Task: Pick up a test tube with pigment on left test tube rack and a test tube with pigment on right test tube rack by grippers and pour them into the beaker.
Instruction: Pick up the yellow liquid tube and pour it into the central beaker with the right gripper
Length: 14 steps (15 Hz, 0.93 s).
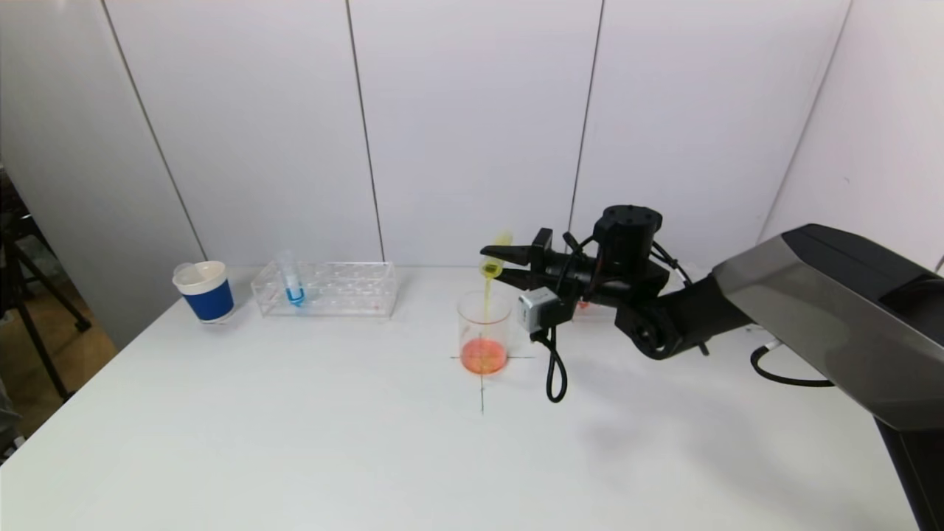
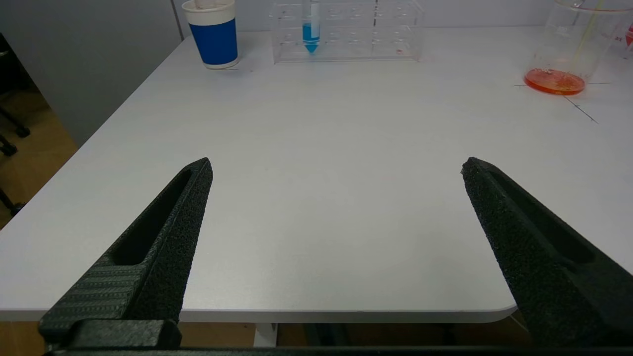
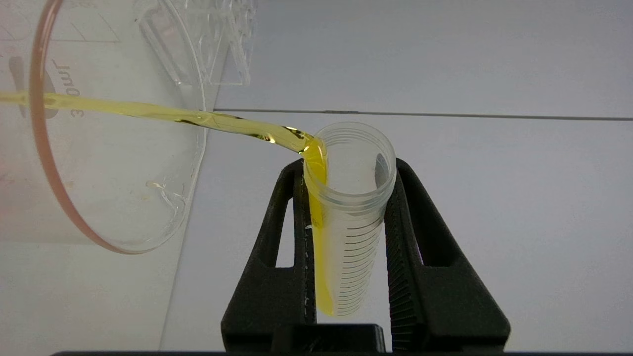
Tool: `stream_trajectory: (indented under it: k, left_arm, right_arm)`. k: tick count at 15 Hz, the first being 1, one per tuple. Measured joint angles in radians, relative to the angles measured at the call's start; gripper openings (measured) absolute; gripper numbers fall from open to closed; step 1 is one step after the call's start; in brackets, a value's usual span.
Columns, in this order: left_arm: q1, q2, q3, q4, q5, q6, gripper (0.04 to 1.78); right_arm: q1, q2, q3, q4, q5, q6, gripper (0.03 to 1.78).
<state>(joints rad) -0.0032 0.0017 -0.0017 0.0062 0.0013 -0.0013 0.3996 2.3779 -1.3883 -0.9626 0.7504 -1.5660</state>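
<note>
- In the right wrist view, the right gripper (image 3: 346,207) is seen clamped on a graduated test tube (image 3: 353,232), one finger on each side; a yellow stream (image 3: 198,117) leaves the tube's open mouth and crosses the beaker (image 3: 163,212) rim.
- In the head view, the same tube (image 1: 495,262) is shown tilted mouth-down above the beaker (image 1: 484,332), with the yellow liquid falling into an orange pool (image 1: 484,355) at the bottom (the pool's colour is not made out in the right wrist view).
- The left gripper (image 2: 336,168) is shown only in the left wrist view: jaws are spread wide, nothing is held, and it hangs over the near table edge (image 2: 346,312), well apart from the beaker (image 2: 576,47).
- A blue-filled tube (image 1: 293,284) is recorded upright in the left rack (image 1: 324,289), at its end nearer the paper cup (image 1: 204,291), which stands just beside the rack.
- The right rack is mostly hidden behind the right arm in the head view.
- The beaker stands on a marked cross (image 1: 481,383) near the table's middle; bare tabletop (image 1: 295,428) lies open in front of it and to its left.
- The right arm (image 1: 686,317) is extended from the right, wrist rolled, gripper (image 1: 509,265) held level above the beaker rim.
</note>
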Motion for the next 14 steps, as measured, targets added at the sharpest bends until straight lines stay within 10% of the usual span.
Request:
stream_trajectory:
  k: [14]
  left_arm:
    - [0.0, 0.0, 0.0, 0.0, 0.0, 0.0, 1.76]
  right_arm:
    - [0.004, -0.018, -0.053, 0.08, -0.039, -0.183, 0.47]
